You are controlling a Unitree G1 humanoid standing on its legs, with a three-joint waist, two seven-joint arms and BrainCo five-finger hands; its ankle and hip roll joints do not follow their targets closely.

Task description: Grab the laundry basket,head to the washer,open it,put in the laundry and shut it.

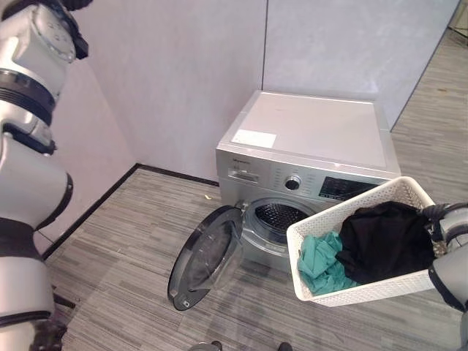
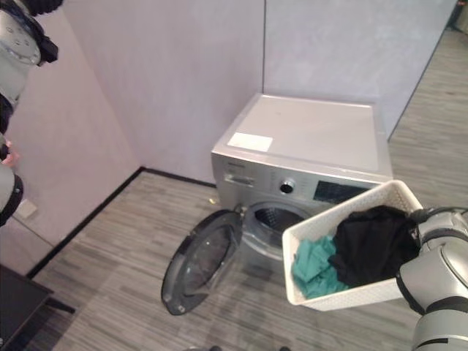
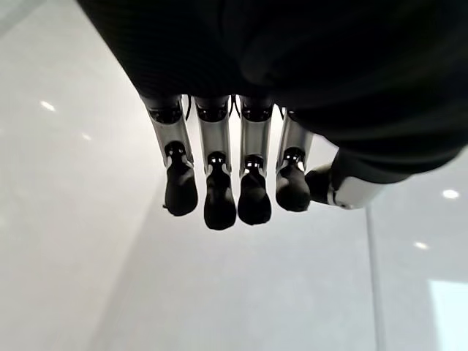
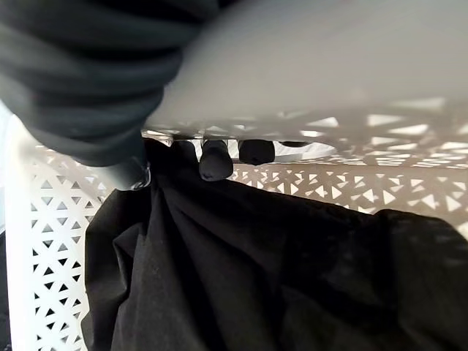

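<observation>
A white perforated laundry basket [image 1: 365, 289] hangs in front of the washer's right half, tilted, with a black garment [image 1: 387, 241] and a teal garment [image 1: 322, 263] inside. My right hand [image 4: 216, 162] grips the basket's right end, fingers curled over the rim above the black cloth. The silver front-loading washer [image 1: 314, 131] stands against the wall. Its round door [image 1: 205, 259] is swung open to the left and the drum opening [image 1: 281, 216] shows. My left hand [image 3: 219, 197] is raised high at the left, fingers closed, holding nothing.
Pale wall panels rise behind the washer, with a dark baseboard [image 1: 88, 212] along the left wall. Grey striped floor [image 1: 124, 270] spreads in front and to the left. A dark flat object [image 2: 18, 303] sits at the lower left.
</observation>
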